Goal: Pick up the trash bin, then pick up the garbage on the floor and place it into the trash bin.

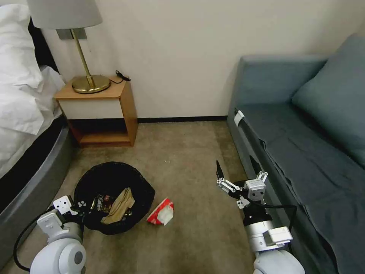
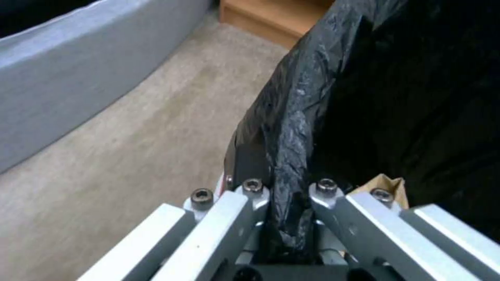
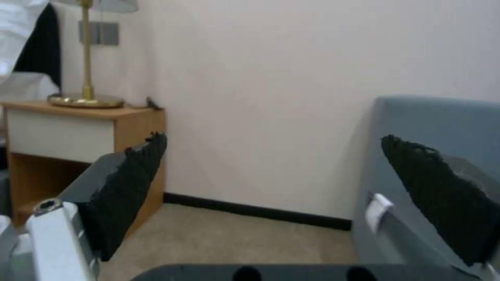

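The left end effector (image 2: 289,218) is pinching the round black bag-lined trash bin's (image 1: 114,179) rim, the right end effector (image 1: 222,179) is hovering wide open, and one red-and-white carton scrap (image 1: 161,212) is lying on the carpet.

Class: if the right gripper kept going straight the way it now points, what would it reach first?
The right gripper, jaws open and empty, points over bare carpet toward the wall. Probably the wall above the black baseboard comes first; the depth is hard to judge.

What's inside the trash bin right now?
Inside the trash bin, held at its rim by the left claw, lie a tan paper wad and a dark snack wrapper. Anything beneath them is covered. The red-and-white carton scrap lies outside on the carpet.
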Controlling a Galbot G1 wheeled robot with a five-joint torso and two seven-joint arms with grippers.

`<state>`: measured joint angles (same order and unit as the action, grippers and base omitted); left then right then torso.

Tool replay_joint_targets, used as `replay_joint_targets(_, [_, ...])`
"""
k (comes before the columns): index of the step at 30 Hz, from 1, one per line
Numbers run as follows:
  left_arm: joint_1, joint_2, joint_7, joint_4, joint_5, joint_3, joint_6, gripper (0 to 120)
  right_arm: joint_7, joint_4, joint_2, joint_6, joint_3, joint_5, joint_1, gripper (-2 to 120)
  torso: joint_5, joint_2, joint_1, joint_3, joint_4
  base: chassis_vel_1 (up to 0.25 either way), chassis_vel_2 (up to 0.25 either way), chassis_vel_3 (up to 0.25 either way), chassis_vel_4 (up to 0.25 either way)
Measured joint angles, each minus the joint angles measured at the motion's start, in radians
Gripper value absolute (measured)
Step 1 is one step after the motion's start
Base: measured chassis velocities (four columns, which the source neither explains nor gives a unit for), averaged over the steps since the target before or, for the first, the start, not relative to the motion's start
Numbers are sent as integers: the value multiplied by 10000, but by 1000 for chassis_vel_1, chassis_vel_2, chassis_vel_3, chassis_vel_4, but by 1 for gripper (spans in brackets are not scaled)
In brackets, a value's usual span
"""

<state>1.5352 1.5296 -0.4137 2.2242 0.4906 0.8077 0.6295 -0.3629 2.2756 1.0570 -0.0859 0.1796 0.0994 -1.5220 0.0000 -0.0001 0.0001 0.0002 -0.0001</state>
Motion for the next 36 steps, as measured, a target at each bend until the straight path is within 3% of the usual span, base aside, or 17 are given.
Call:
replay_joint_targets(4, [-26, 2, 0, -24, 0, 0, -3, 3, 286, -203, -434, 76, -251, 479, 614, 100, 0, -1, 0, 1, -1, -156, 151, 114, -148])
replay_joint_targets(11, [-43, -23, -2, -48, -1, -9, -4, 3, 1271, -1530, -1907, 123, -1921, 1952, 3593, 100, 2, 0, -1, -1, 1, -2, -1, -4, 3])
replay_joint_targets(13, [-44, -25, -1, -53, -6, -5, -4, 3, 1823, -2445, -2492, 41, -3071, 2607, 5333, 100, -1, 0, -1, -2, 3, 20, -11, -27, 22])
replay_joint_targets(14, [-44, -25, -1, -53, -6, -5, -4, 3, 1823, -2445, -2492, 41, -3071, 2607, 5333, 100, -1, 0, -1, -2, 3, 0, 0, 0, 0])
replay_joint_targets(16, [-46, -10, -2, -77, -18, 38, -4, 3, 2316, -3932, -2807, -262, -5536, 3331, 8254, 100, 0, 0, 0, 0, 5, 0, 0, 0, 0])
replay_joint_targets(23, [-40, 16, -1, -93, -51, 142, -4, 3, 3035, -6101, -2154, -225, -9886, 4171, 12283, 100, -5, 0, 0, 0, 3, 0, 0, 0, 0])
replay_joint_targets(25, [-40, 19, 2, -92, -51, 144, -4, 3, 3183, -6336, -2071, -216, -10405, 4256, 12736, 100, -5, 0, -1, -1, 5, 0, 0, 0, 0])
replay_joint_targets(29, [-9, 60, 2, -80, -87, 164, -10, 3, 5092, -7619, -1677, -198, -12530, 4316, 14444, 100, -1, -1, 0, 0, 1, 0, 0, 0, 0])
replay_joint_targets(36, [37, 119, 2, -8, -143, 161, -33, 3, 7113, -9000, -1058, -949, -14308, 4259, 15648, 100, -2, 0, 0, -2, 1, 0, 0, 0, 0])
